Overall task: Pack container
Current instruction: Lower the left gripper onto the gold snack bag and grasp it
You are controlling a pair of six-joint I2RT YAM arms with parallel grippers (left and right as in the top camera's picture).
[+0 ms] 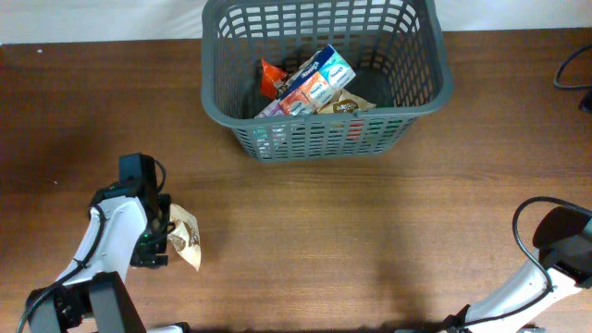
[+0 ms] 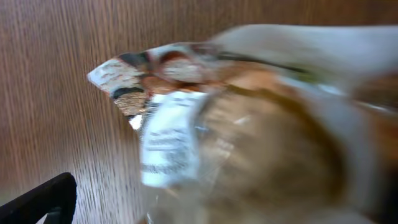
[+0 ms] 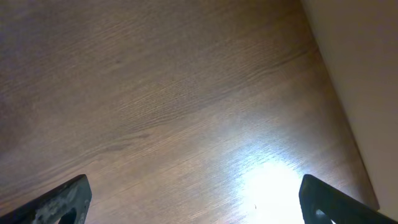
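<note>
The dark grey lattice container (image 1: 212, 100) stands at the back centre and holds a blue-and-white carton (image 1: 314, 81), an orange packet (image 1: 270, 76) and a brown snack bag (image 1: 348, 105). Another brown snack bag (image 1: 185, 239) with a white label lies on the table at the front left. My left gripper (image 1: 154, 242) is right beside it. In the left wrist view the bag (image 2: 249, 137) fills the centre and right of the frame, blurred, between the jaws (image 2: 211, 208). Only one dark finger shows, clear of the bag. My right gripper (image 3: 196, 199) is open and empty over bare table.
The right arm (image 1: 555, 245) is at the front right corner, near the table's right edge (image 3: 339, 106). A black cable (image 1: 569, 69) lies at the far right. Wooden tabletop stretches between the container and both arms.
</note>
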